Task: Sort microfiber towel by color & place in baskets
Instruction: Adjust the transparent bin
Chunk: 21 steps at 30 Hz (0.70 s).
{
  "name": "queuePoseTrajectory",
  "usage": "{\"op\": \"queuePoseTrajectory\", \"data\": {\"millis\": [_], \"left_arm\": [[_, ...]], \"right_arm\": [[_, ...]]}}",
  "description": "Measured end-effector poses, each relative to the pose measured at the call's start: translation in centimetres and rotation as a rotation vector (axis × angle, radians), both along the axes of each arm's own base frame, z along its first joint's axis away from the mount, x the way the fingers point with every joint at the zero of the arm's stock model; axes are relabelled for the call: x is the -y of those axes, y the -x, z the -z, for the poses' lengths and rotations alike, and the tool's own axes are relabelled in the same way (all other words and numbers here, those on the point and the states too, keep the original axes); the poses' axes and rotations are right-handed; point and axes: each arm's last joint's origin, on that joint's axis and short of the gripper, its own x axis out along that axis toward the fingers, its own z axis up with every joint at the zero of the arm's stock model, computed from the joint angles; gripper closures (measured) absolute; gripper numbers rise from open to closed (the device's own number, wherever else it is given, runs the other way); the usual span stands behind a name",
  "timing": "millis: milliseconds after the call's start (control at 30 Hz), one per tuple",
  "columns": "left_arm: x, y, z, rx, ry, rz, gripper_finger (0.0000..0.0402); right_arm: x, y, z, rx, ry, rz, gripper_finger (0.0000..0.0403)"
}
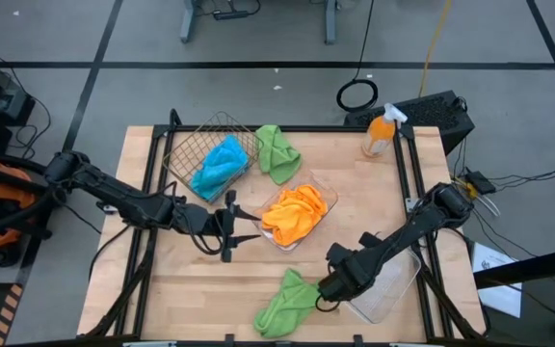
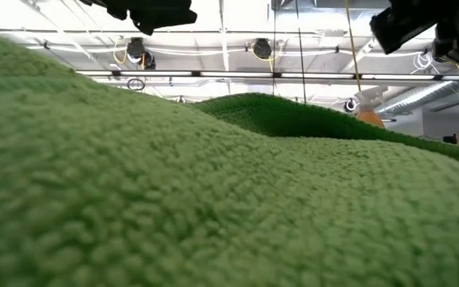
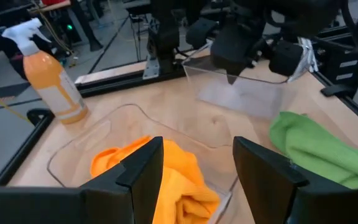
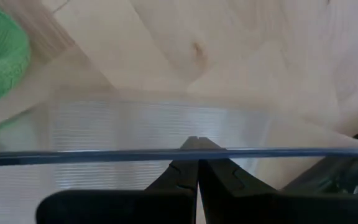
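2 arms reach in over your wooden table (image 1: 171, 289), the left from the left side, the right from the right. Going down by size, you have 3 containers. The dark wire basket (image 1: 200, 145) sits toward the far left of the table and holds a blue towel (image 1: 220, 166). The clear tray in the middle (image 1: 330, 196) holds the orange towels (image 1: 293, 214), bunched together so you cannot separate them by eye. The second clear tray (image 1: 393, 284) lies at the near right edge, with nothing visible inside.

2 lime green towels are outside any container. One green towel (image 1: 277, 152) lies on the table just beside the wire basket, on its right. The other green towel (image 1: 285, 304) lies near the front edge, just left of the second clear tray; it fills most of the low view (image 2: 213, 199).

An orange spray bottle (image 1: 379, 133) stands at the far right corner.

Your left gripper (image 1: 242, 225) hovers just left of the middle tray with its fingers (image 3: 148, 171) parted and nothing between them; the orange towels show beyond the gap. Your right gripper (image 1: 328, 286) sits between the near green towel and the second clear tray. Its fingers are pressed together right at that tray's rim (image 4: 185, 152); whether they pinch the rim you cannot tell.
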Motion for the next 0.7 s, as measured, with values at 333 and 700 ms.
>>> {"op": "queuePoseTrajectory", "data": {"millis": [333,700], "left_arm": [[-0.7,-0.2,-0.1,0.008,0.002,-0.030,0.0201],[-1.1,-0.3,0.0,0.003,0.000,-0.047,0.0201]], "right_arm": [[2.0,-1.4,0.3,0.019,0.050,-0.046,0.0403],[3.0,-0.7,0.0,-0.133,0.029,-0.006,0.0403]]}}
